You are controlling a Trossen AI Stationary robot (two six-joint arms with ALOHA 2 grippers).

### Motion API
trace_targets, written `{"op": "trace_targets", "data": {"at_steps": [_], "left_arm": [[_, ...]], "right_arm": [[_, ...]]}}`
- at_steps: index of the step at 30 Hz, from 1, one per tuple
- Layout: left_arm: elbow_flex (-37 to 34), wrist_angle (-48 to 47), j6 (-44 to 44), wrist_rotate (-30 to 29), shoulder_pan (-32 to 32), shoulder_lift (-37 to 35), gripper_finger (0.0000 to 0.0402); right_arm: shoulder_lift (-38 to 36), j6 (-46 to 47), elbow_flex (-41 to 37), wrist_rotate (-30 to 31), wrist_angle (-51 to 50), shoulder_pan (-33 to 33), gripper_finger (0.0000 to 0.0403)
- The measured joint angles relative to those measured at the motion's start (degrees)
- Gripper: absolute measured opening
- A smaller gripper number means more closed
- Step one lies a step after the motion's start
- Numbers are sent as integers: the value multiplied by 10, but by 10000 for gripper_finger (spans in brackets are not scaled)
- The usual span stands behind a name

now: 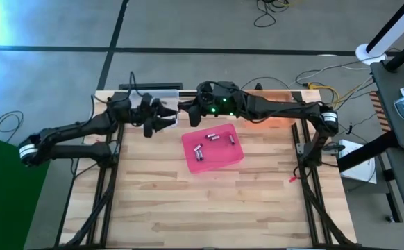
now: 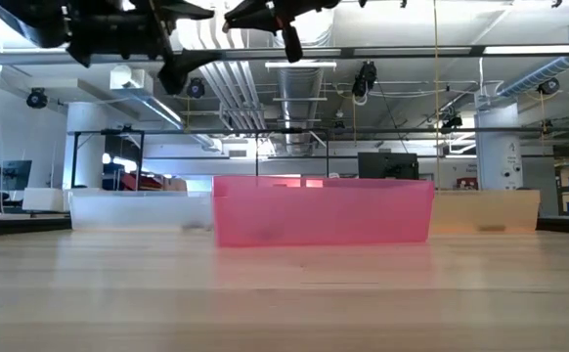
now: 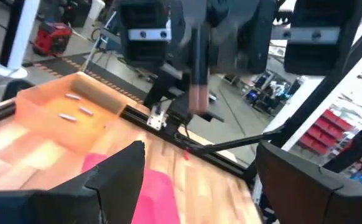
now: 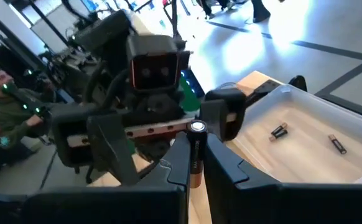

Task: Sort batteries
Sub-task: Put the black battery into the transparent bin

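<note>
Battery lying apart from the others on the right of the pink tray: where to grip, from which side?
Mid-barrel on the battery, from straight above, fingers across its short width: it lies flat and the pink tray walls block side approaches. Left gripper is open; right gripper is shut on another battery.

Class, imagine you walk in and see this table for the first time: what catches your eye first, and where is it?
The pink tray at mid-table stands out, with several batteries scattered inside it. Above its far edge the two dark arms meet: the right gripper is shut on a single battery held upright, while the left gripper hangs open just beside it.
</note>
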Motion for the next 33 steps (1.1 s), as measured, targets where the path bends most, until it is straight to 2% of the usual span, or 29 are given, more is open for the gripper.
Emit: {"op": "trace_targets", "data": {"at_steps": [6,11,13,19,25,33], "left_arm": [[66,13,37,18,23,74,281],[136,7,42,115,38,128,281],[150,-7,45,123,37,134,281],[157,-22,61,106,43,134,274],[157,-17,37,90,45,138,257],[157,-22,33,54,48,116,195]], "right_arm": [[0,-14,0,-15,-9,-17,18],[-2,-9,0,-22,-10,-40,18],[-4,-1,0,-41,-9,-47,18],[-5,-2,0,-55,-8,-50,21],[-5,2,0,-53,-8,-51,22],[-15,3,0,-59,-8,-50,22]]}}
